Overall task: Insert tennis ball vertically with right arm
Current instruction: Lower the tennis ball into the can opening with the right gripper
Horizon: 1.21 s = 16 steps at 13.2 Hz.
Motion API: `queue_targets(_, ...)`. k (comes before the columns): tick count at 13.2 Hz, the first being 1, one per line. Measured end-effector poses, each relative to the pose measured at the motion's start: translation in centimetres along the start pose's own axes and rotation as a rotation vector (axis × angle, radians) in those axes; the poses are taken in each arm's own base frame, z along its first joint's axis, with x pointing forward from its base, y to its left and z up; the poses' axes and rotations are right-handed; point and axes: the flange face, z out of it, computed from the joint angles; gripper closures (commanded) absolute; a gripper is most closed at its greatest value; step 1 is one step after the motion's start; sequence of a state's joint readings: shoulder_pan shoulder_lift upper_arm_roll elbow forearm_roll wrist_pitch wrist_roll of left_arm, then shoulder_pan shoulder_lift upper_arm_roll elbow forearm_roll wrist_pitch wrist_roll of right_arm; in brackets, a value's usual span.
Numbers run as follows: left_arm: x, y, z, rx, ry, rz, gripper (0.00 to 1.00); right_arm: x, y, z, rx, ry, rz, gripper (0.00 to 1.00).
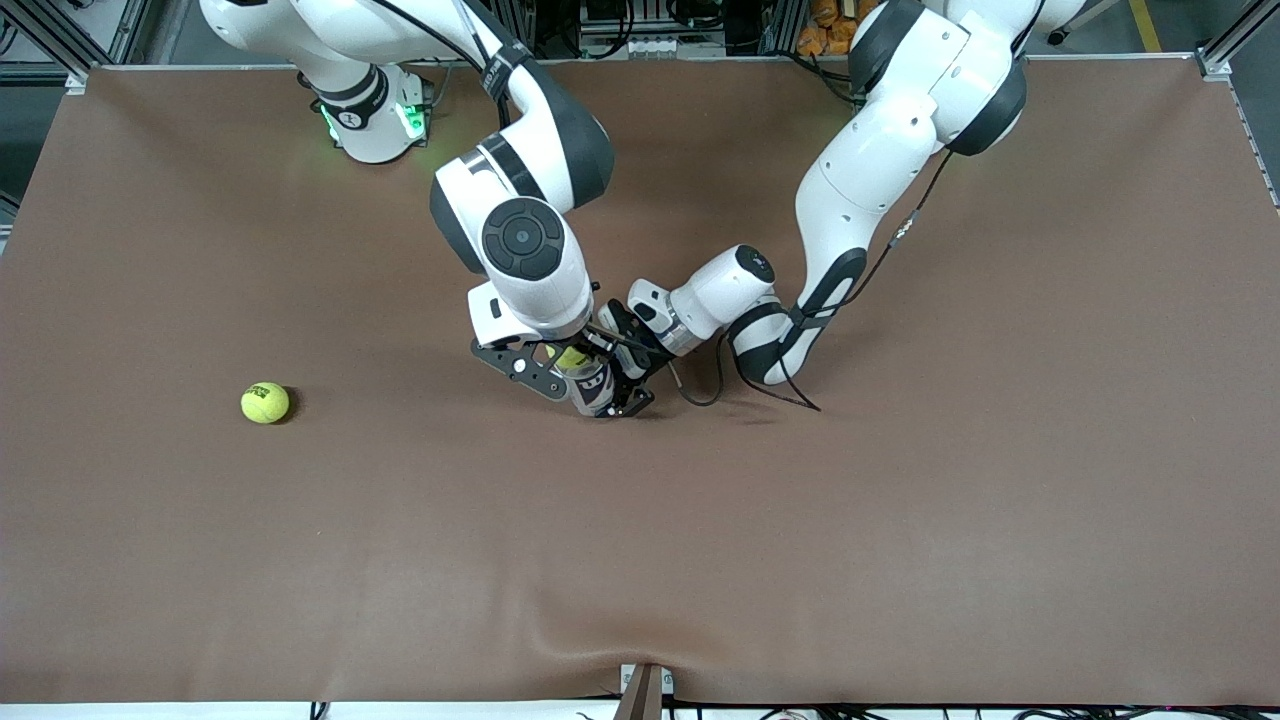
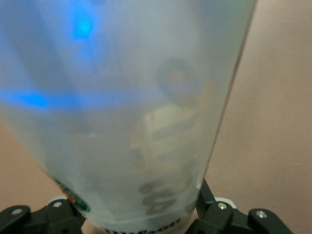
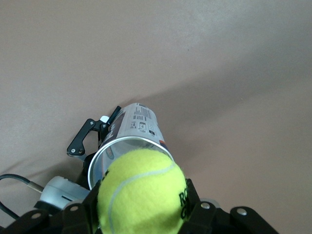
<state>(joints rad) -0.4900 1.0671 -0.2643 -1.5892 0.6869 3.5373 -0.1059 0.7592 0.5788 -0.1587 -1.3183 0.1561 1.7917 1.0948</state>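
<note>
A yellow tennis ball (image 3: 141, 192) sits between the fingers of my right gripper (image 3: 141, 214), which is shut on it. In the front view that ball (image 1: 572, 357) shows just under the right wrist, right above the open mouth of a clear plastic can (image 1: 592, 385). The can (image 3: 134, 134) stands about upright on the brown table, its rim just below the ball. My left gripper (image 1: 615, 395) is shut on the can's lower part. In the left wrist view the can (image 2: 122, 112) fills most of the picture, its base gripped by the left gripper (image 2: 141, 217).
A second tennis ball (image 1: 265, 402) lies on the brown mat (image 1: 900, 520) toward the right arm's end of the table. A black cable (image 1: 760, 385) trails on the mat beside the left wrist.
</note>
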Motion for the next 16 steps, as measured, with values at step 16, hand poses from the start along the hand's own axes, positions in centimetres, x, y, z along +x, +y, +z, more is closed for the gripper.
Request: queue_targets(16,0.3,1.0,0.2,-0.014,0.004,0.006,0.12,-1.3,-1.3,0.5,0.029,0.019,0.014,0.62)
